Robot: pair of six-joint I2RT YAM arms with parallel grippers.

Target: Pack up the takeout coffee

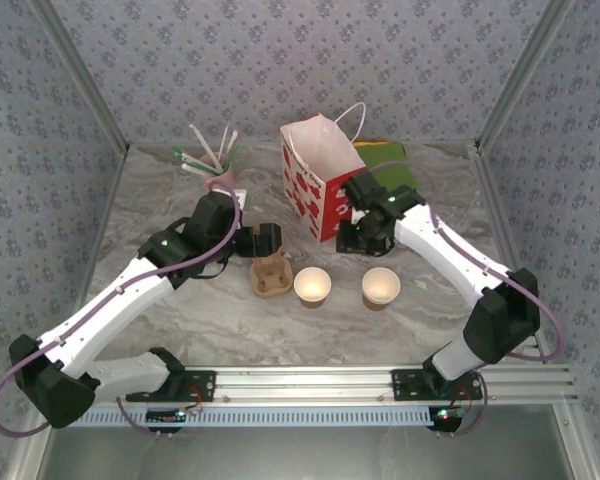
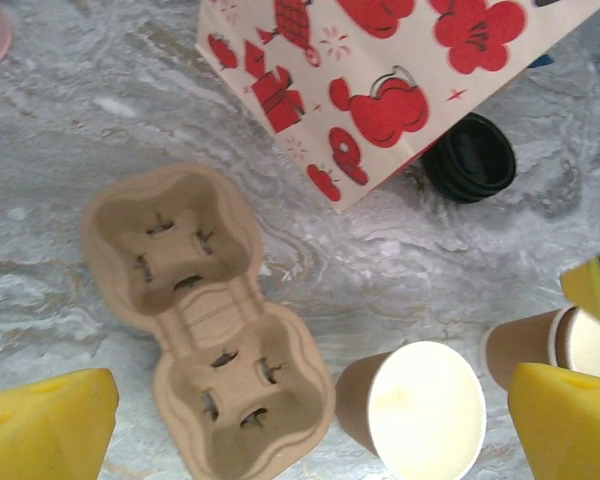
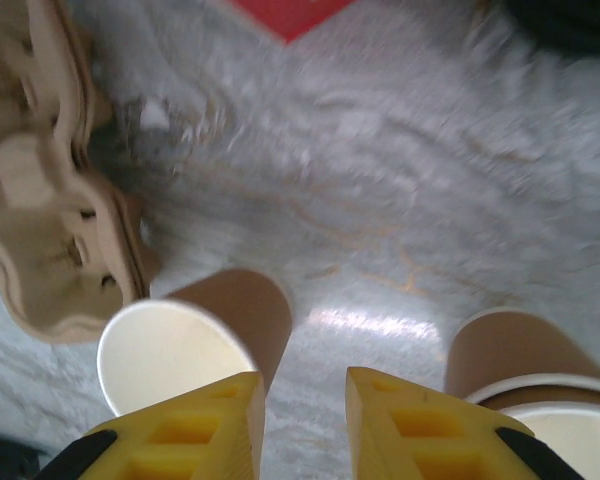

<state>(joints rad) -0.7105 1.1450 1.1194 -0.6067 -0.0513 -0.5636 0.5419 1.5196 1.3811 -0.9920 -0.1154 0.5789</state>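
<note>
Right gripper [image 3: 305, 425]: yellow fingers parted by a narrow gap, clamped on nothing. Hangs low over the grey marbled tabletop [image 3: 400, 200], pointed at the bare strip between two lidless brown paper cups with pale cream insides. Touches neither the cup beside the carrier [image 3: 170, 365] nor the cup on the far side [image 3: 540, 400].

Left gripper [image 1: 263, 243]: spread wide, empty, poised above the brown moulded-pulp two-cup carrier [image 2: 205, 320]. Both wells vacant.

Further out: white paper bag printed with red shapes [image 1: 318, 185], upright, mouth open, just behind the cups. Small stack of round black plastic lids [image 2: 470, 157] on the table at the bag's foot, touching it or nearly so; cannot tell which. Beyond the left arm, pink cup of white and green straws [image 1: 215, 172].

Takeout coffee: not yet put together, to judge by the table. Brown cups bare-topped in front of the bag, black lids apart beside it. Barely begun, then. Left to do, most likely: capping a cup, perhaps seating it in the carrier, then lowering it into the bag.

Room to move: open table in front of the cups and between them, enough for a straight descent. Tighter behind, with the bag close to the right wrist and probably light enough to tip at a nudge. Carrier close beside one cup, left fingers overhead, so little slack on that side. Patterned walls well apart.
</note>
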